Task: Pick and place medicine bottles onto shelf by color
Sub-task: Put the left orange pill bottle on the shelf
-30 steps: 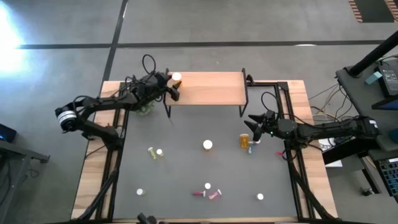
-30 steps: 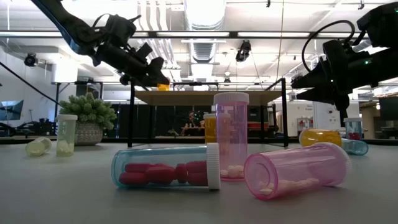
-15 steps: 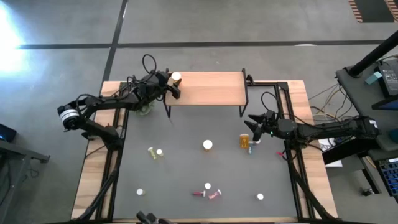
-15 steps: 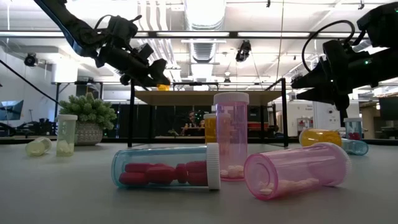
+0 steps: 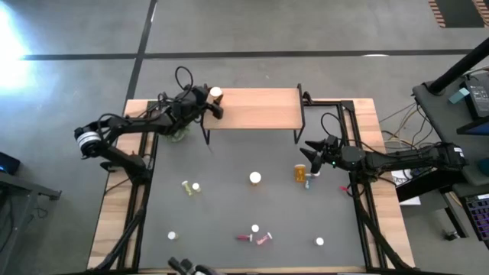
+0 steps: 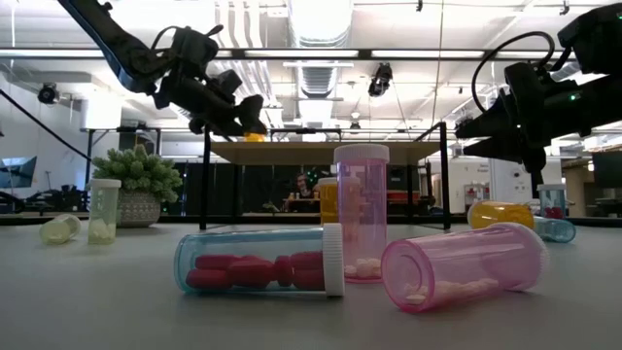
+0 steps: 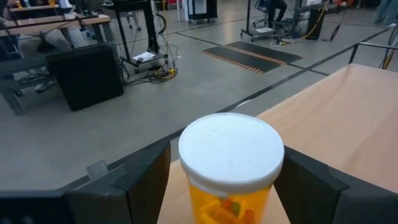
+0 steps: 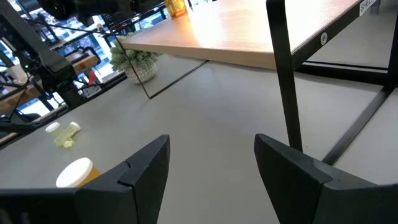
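Left gripper [image 5: 212, 101] at the shelf's [image 5: 260, 108] left end, its jaws pinching an upright orange bottle [image 7: 230, 171] with a white cap; the left wrist view shows the bottle over the near corner of the light-wood board, though whether its base touches the wood cannot be told. Right gripper [image 5: 312, 150] hovers with jaws spread above the table [image 5: 229, 206], just beside a second orange bottle [image 5: 299, 173] lying near the shelf's right leg. Further bottles, pink [image 6: 455, 272], red-filled [image 6: 260, 262] and yellowish [image 5: 189, 186], are scattered over the table. Risk: the held bottle sits close to the board's edge, so a release made before it rests flat would likely tip it off toward the green plant [image 6: 142, 183] below.
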